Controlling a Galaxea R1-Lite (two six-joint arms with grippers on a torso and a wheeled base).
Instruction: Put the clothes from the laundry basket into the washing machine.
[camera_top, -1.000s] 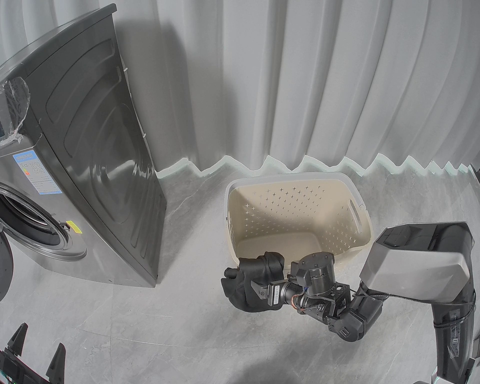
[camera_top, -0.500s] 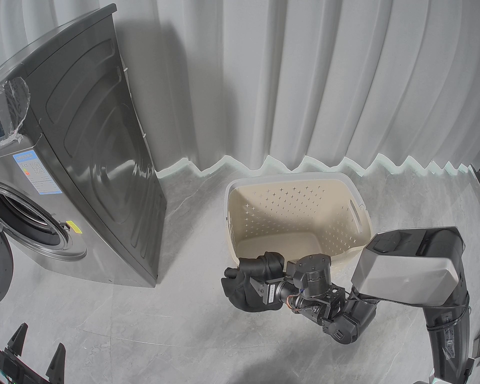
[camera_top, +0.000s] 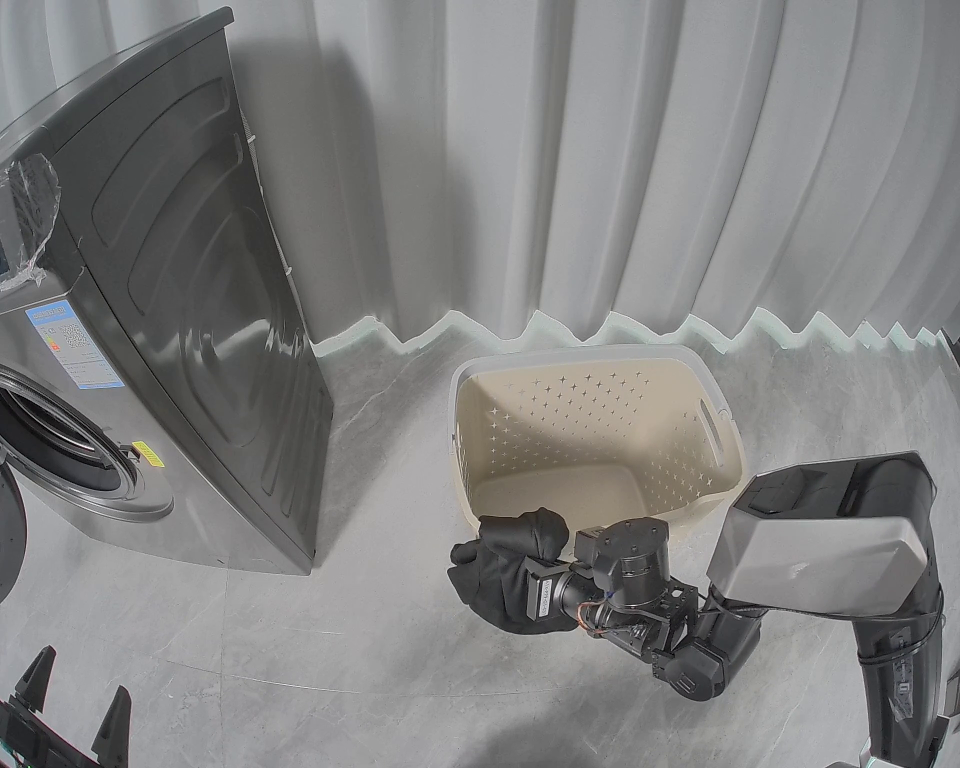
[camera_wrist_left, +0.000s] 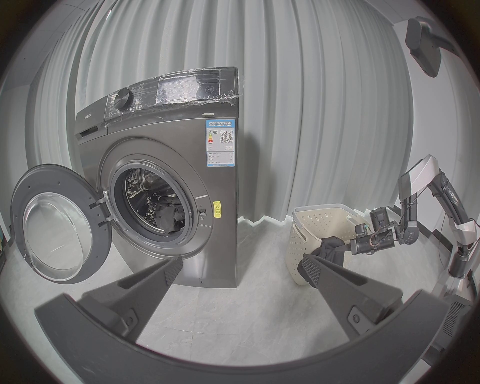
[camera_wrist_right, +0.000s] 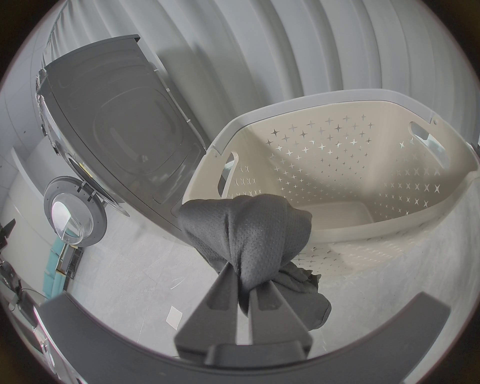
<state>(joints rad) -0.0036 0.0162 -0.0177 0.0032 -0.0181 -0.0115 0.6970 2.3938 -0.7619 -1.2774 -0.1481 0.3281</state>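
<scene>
The right end effector (camera_wrist_right: 245, 285) clenches a bunched dark garment (camera_wrist_right: 247, 232) just outside the near rim of the basket (camera_wrist_right: 320, 101). Soft, light and limp, the cloth seems best gripped at a thick fold. The left end effector (camera_wrist_left: 240, 261) hangs released, well apart from the basket.

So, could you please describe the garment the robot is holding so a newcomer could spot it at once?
Start at the grey washing machine on the left; a cream laundry basket stands on the floor to its right. Just before the basket's near rim, a bunched dark grey garment is pinched in the right gripper, unlike the dark clothes already lying inside the drum.
</scene>
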